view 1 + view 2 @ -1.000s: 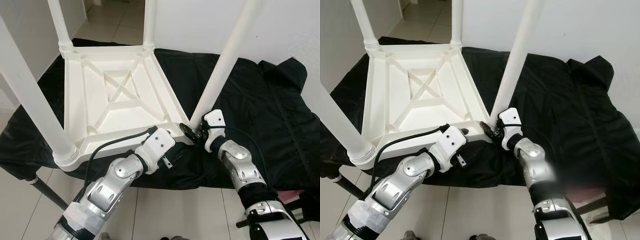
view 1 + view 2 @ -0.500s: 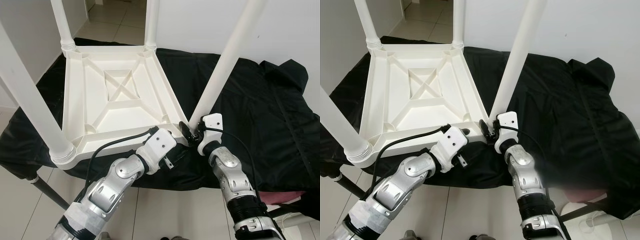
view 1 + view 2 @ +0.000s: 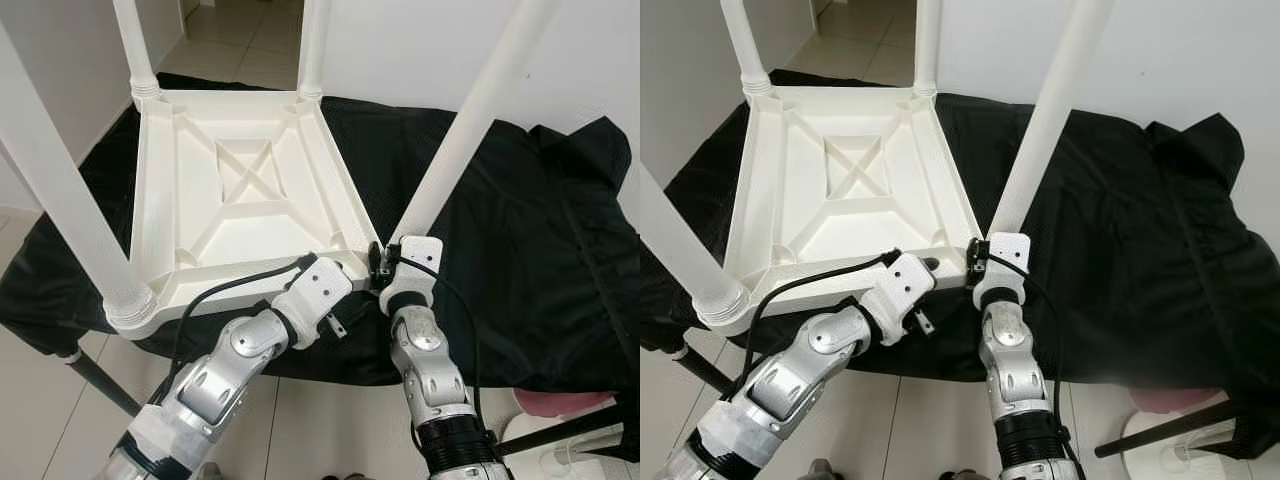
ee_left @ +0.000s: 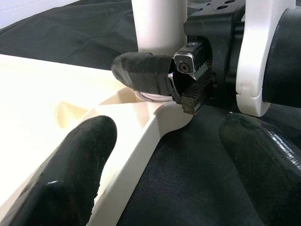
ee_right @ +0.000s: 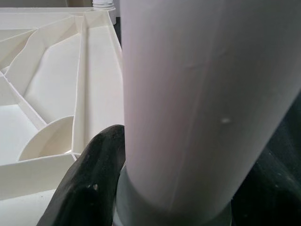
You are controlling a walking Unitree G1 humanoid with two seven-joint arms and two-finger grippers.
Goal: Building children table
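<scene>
Head views: an upturned white plastic children's table (image 3: 240, 190) lies on a black cloth (image 3: 520, 250), legs up, both grippers at its near corner. Left wrist view: the left gripper (image 4: 164, 155) has jaws apart, straddling the table's edge. Right wrist view: the right gripper (image 5: 188, 188) has jaws clamped around the base of the near-right leg (image 5: 197, 94).

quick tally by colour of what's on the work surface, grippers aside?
White: 5 - 1 upside-down tabletop plus 4 legs, near right, near left, far left, far right
Black: 1 - cloth under the tabletop
Total: 6
</scene>
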